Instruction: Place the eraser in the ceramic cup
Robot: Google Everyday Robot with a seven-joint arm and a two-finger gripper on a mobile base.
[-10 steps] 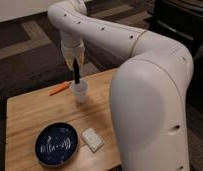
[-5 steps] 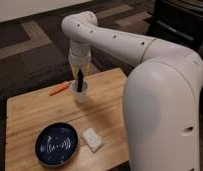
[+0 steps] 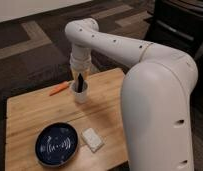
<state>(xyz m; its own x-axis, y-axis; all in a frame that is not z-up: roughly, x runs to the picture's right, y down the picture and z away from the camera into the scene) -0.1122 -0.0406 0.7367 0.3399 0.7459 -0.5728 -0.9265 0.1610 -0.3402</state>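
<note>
Directly above the cup [image 3: 81, 93], the gripper [image 3: 81, 80] points straight down, its dark tips dipping to the rim; the eraser [image 3: 82, 82] stands on end between them, pinched, its lower end inside the cup. Nearby on the wooden table [image 3: 30, 110] lie an orange stick [image 3: 59, 89], a blue bowl [image 3: 56, 144] and a whitish block [image 3: 92, 139].

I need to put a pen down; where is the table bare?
Bare wood lies left of the ceramic cup and below the orange marker. The front is crowded by the blue bowl and whitish block. The claw hangs over the cup.
</note>
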